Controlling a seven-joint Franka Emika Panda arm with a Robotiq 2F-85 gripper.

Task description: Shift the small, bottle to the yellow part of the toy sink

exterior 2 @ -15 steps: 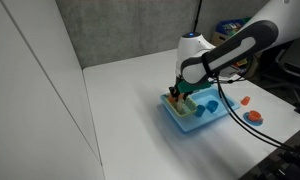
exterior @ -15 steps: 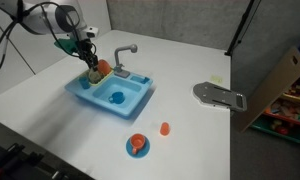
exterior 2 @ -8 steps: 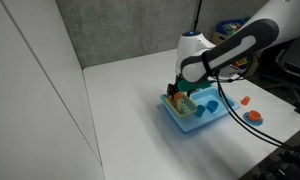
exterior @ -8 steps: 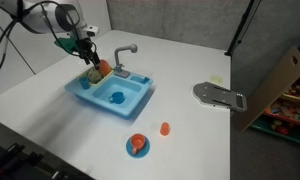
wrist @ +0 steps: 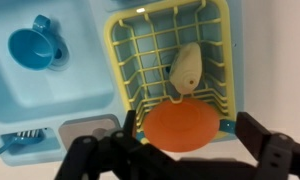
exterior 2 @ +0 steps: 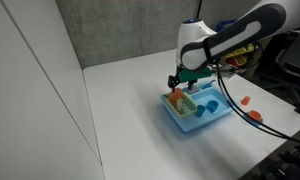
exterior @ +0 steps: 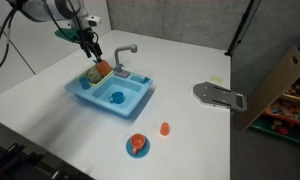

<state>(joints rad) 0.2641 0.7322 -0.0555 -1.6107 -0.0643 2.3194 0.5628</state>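
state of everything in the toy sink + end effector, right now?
yellow rack: holds small bottle and orange round item
small bottle: lying in rack, released
orange round item: in rack, next to bottle
blue cup: in blue basin
end effector: open, empty, above rack

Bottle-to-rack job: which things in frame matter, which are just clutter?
Job:
- bottle, lying in the yellow rack
- gripper, jaws open, above the rack

Clutter:
- orange disc in the rack
- blue cup in the basin
- faucet
- grey flat piece, blue-orange piece and orange bit on the table
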